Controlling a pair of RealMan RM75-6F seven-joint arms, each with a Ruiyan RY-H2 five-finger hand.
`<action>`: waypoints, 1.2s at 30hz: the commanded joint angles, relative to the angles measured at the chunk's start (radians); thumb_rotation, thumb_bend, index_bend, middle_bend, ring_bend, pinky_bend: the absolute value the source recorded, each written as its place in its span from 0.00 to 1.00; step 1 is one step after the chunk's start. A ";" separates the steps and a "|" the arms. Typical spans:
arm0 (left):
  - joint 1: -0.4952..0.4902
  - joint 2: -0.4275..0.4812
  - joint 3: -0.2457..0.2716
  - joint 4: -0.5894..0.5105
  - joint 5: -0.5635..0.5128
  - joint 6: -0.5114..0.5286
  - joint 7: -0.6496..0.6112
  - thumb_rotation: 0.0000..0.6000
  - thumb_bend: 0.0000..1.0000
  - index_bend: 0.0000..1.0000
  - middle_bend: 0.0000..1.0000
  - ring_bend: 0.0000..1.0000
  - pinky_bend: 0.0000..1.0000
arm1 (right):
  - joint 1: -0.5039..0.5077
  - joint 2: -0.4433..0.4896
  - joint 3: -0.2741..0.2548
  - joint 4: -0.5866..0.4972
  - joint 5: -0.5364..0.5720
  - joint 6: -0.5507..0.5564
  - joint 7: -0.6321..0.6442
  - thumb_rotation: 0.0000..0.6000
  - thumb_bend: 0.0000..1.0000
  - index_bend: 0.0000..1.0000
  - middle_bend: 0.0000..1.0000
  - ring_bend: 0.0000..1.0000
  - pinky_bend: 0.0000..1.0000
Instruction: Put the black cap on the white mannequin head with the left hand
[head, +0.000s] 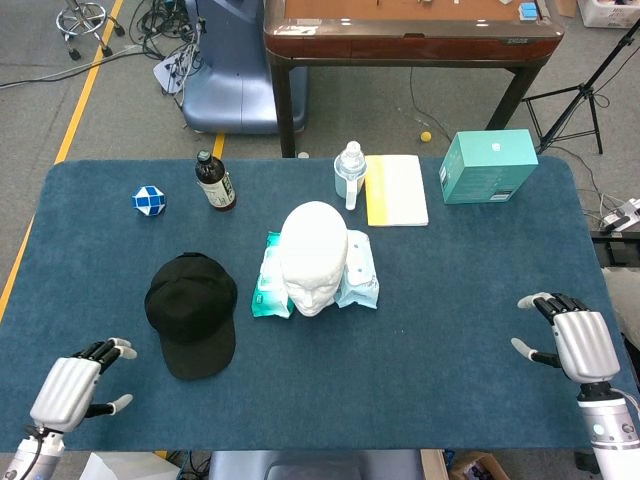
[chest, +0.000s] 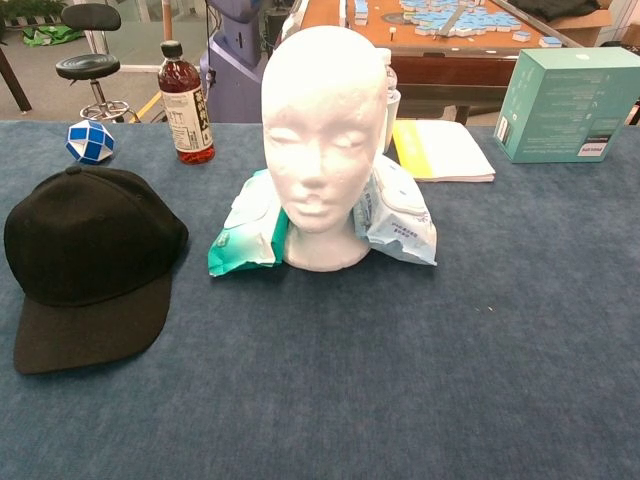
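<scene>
Nearby, the left robot hand (head: 72, 390) hovers empty, fingers apart, short of the soft black fabric cap (head: 191, 313) lying on the napped blue table (head: 450, 330); a clumsy brim grab could crumple it or topple the smooth white foam mannequin head (head: 314, 258) beyond.

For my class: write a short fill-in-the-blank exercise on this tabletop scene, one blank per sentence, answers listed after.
1. The black cap lies on the table, held by ____ hand.
2. The mannequin head stands ____.
3. The left hand holds ____.
4. The box behind the right hand is ____ in colour.

Answers: neither; upright; nothing; teal
</scene>
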 joint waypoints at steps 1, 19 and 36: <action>-0.025 -0.004 0.016 -0.039 0.034 -0.039 0.026 1.00 0.04 0.38 0.32 0.32 0.51 | 0.000 0.002 -0.002 -0.002 -0.003 0.001 0.001 1.00 0.10 0.40 0.43 0.36 0.43; -0.185 -0.076 -0.043 -0.142 -0.153 -0.341 0.227 1.00 0.04 0.27 0.30 0.30 0.47 | -0.005 0.020 -0.001 -0.005 0.003 0.002 0.039 1.00 0.10 0.40 0.43 0.36 0.43; -0.266 -0.127 -0.129 -0.054 -0.375 -0.373 0.349 1.00 0.04 0.26 0.21 0.21 0.39 | -0.004 0.025 -0.001 -0.004 0.002 -0.001 0.052 1.00 0.10 0.40 0.43 0.36 0.43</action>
